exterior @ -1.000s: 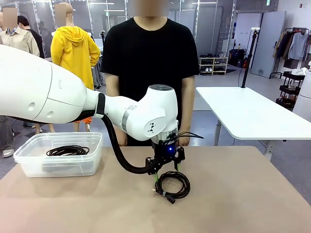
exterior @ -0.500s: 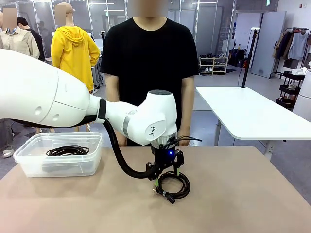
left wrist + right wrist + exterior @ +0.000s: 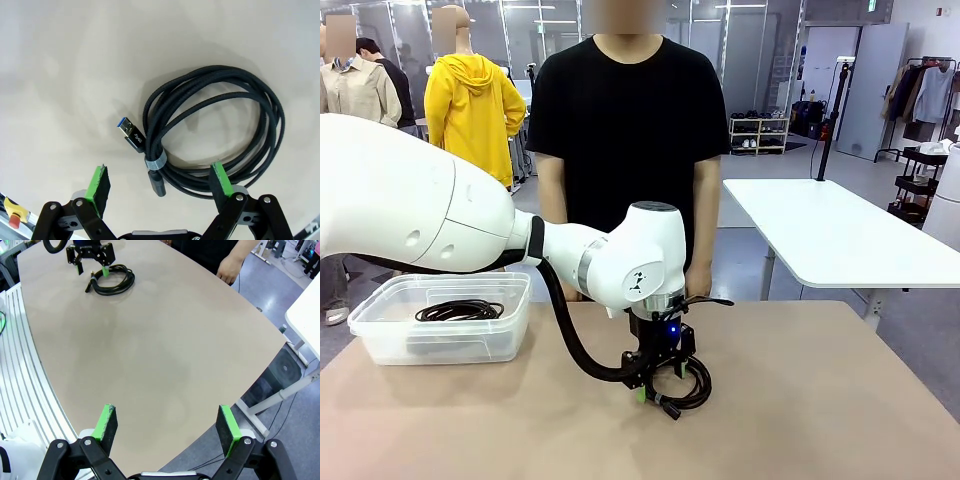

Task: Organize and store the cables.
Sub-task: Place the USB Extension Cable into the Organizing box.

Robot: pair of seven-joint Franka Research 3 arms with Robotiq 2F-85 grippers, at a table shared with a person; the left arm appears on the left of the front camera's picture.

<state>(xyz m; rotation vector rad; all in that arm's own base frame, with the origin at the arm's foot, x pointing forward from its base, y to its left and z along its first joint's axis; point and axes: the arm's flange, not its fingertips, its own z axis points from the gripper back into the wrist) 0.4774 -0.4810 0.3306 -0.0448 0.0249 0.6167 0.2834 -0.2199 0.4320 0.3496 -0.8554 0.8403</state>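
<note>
Descending since a second ago, the left end effector (image 3: 663,381) has dropped from above the coil to bench level, and its spread fingers now straddle the near side of the coiled cable (image 3: 682,383). Nothing is gripped yet. In the left wrist view the cable (image 3: 215,135) lies flat on the bench (image 3: 60,75), mostly ahead of the fingertips; its banded stretch, wrapped with a grey tie (image 3: 155,162), sits between the two green pads, about midway, and the right-hand one already overlaps the outer loops. A blue-tipped USB plug (image 3: 128,131) juts out ahead of the gap, toward the other pad.

The right end effector (image 3: 167,427) hangs wide open, holding nothing, well away from the coil (image 3: 112,280), above the bench's near edge.

Another coil (image 3: 460,310) already rests in the clear plastic bin (image 3: 380,340), far off to the side of the left end effector. The person stands behind the bench, one hand (image 3: 228,267) hanging at its far edge.

The likely risk: closing off-centre would catch only a few strands, so loose loops could sag, snag on the bin rim, or slip free. A pad pressing down onto the braided cord could also drag it aside.
</note>
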